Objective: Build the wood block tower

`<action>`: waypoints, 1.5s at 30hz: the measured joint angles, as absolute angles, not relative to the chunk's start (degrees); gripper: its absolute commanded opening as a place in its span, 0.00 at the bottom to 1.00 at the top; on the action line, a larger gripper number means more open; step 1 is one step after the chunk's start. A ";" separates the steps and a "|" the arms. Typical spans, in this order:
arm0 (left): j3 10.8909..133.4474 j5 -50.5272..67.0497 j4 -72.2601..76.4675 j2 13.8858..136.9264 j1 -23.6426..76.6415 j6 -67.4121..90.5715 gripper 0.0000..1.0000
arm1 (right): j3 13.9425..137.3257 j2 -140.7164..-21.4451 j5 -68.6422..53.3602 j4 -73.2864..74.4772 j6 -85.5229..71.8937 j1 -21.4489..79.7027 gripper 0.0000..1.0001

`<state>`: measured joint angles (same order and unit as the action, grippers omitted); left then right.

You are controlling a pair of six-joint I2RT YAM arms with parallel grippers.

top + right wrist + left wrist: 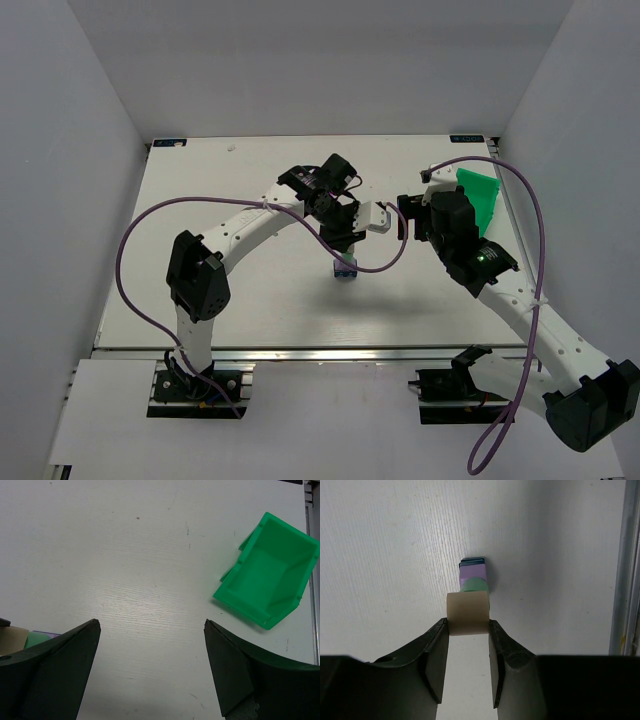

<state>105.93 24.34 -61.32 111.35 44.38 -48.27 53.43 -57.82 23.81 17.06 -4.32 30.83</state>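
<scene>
**Left gripper [467,625] pinching cream block [467,611] over the wood block tower [473,575]**

On the white table [240,300], the green bin [270,570] is sitting near the right edge. The right gripper [151,630] is hanging beside it, jaws spread wide with nothing between them. At the left gripper's fingertips, the cream block is hovering directly over the mint green block [474,585], which is resting on the lilac block [472,572] and the dark blue block [472,560].

The left gripper [467,626] clamps a cream block [467,612] between its 2 dark fingers [437,655]. Directly beyond it stand 3 stacked blocks: a mint green block [474,585], a lilac block [472,572] and a dark blue block [472,560], on the white table [380,555]. The cream block possibly touches the green one. A metal rail [625,570] runs along the right edge.
</scene>
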 measured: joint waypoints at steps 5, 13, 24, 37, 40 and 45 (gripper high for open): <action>105.93 24.34 -61.32 111.35 44.47 -48.47 0.20 | 53.43 -57.82 23.81 17.06 -4.32 30.81 0.89; 106.72 24.32 -61.47 111.35 44.53 -48.64 0.23 | 53.43 -57.82 23.40 17.06 -4.29 30.81 0.89; 106.98 24.32 -62.13 111.35 44.77 -49.08 0.24 | 53.43 -57.82 22.72 17.06 -4.25 30.81 0.89; 106.98 23.68 -62.33 111.35 44.77 -49.06 0.24 | 53.43 -57.82 22.28 17.06 -4.12 30.81 0.89; 106.98 23.22 -61.89 111.35 44.77 -49.06 0.25 | 53.43 -57.82 22.28 17.06 -4.08 30.81 0.89; 106.98 23.09 -61.28 111.35 44.77 -49.06 0.25 | 53.43 -57.82 22.11 17.06 -4.05 30.81 0.89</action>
<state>106.98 23.09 -61.28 111.35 44.77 -49.06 53.43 -57.82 22.11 17.06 -4.05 30.81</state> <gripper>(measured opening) 0.441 0.894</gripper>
